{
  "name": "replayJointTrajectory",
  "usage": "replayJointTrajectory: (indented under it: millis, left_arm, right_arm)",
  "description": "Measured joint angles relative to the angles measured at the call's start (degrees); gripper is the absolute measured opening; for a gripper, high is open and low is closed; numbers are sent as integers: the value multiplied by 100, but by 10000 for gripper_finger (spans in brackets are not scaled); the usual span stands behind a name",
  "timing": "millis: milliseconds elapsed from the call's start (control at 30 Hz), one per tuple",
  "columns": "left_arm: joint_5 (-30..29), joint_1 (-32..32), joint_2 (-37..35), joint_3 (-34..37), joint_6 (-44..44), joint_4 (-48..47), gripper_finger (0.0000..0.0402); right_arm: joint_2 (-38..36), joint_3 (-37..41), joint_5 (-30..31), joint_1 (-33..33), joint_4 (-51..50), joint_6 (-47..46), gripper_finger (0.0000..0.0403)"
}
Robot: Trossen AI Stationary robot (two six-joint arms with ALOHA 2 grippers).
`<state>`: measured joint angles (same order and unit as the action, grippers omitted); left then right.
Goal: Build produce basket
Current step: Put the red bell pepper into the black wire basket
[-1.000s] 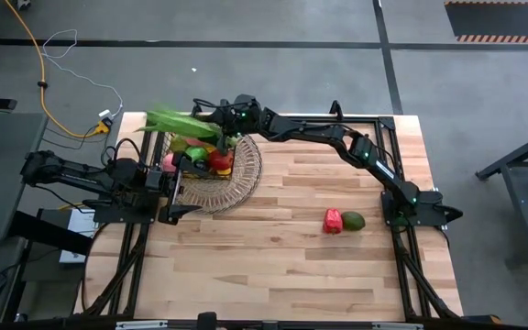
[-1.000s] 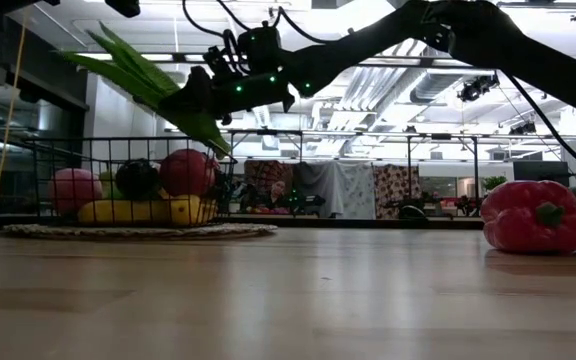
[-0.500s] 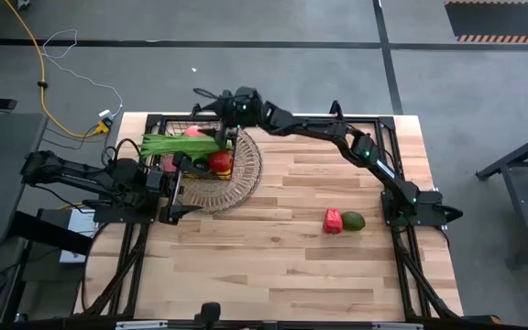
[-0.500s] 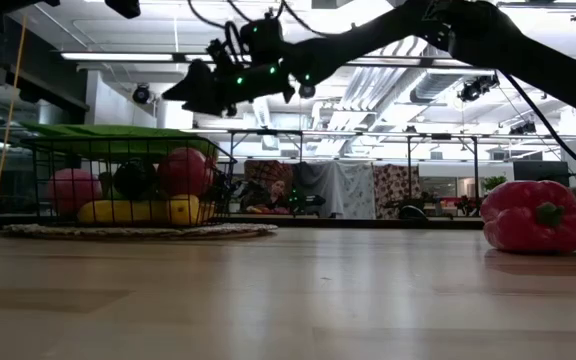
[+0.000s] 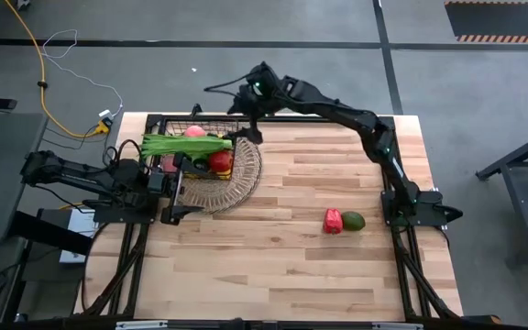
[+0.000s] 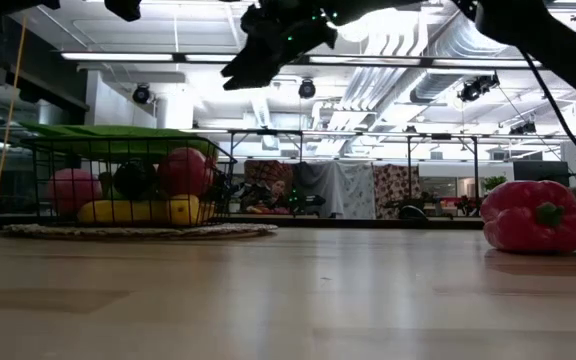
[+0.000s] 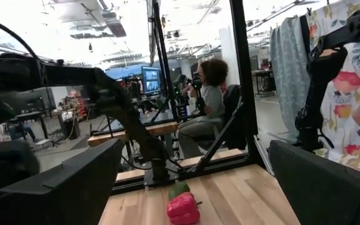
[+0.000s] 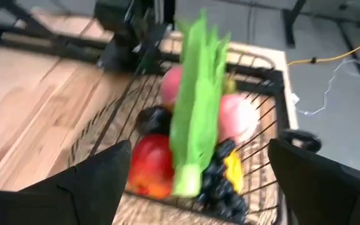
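The black wire basket sits on a round woven tray near the table's far left corner, close to the back edge, and it holds the produce: a long green stalk lies flat across its top rim from side to side, with a red apple, a pink peach, dark grapes and yellow bananas under it. The right gripper hangs in the air above the basket's back right corner, over the table's far edge, its fingers spread apart and empty. The left gripper is held high just beside the basket's left front, fingers wide apart, holding nothing. A red pepper and an avocado lie touching each other toward the right side, and bare wood lies between them and the tray and along the whole front of the table
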<state>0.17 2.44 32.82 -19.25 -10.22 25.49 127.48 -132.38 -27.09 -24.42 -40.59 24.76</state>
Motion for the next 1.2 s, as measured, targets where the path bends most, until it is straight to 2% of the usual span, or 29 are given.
replayJointTrajectory:
  millis: [200, 333, 467, 567, 667, 800, 933, 1067, 1200]
  left_arm:
    - [-163, 4, 0, 0, 31, -108, 392]
    - [-241, 4, -31, 0, 89, -356, 392]
    - [-239, 4, -111, 0, 218, -478, 392]
    - [-237, 4, -197, 0, 278, -541, 392]
    - [-237, 4, -286, -2, 370, -638, 392]
    - [-237, 4, -369, -2, 402, -641, 392]
    - [-239, 2, -365, -2, 318, -493, 392]
    - [-318, 0, -345, -2, 116, -375, 392]
    - [-407, -4, -341, -2, 106, -279, 392]
  right_arm:
    - [13, 9, 85, 200, -547, 143, 365]
    - [-28, 14, 478, 166, -780, 55, 365]
    - [-173, 13, 483, 148, -1318, 58, 365]
    - [-365, 460, 479, 241, -1313, 51, 365]
    - [-1053, 1898, 952, 316, -471, -183, 365]
    - [-2868, 4920, 1596, 245, 1734, -741, 365]
    - [-4709, 7559, 1822, 279, 4061, -1421, 365]
    - [-5865, 9117, 1941, 483, 5613, -2021, 365]
    - [-6471, 9889, 2473, 650, 6293, -2324, 365]
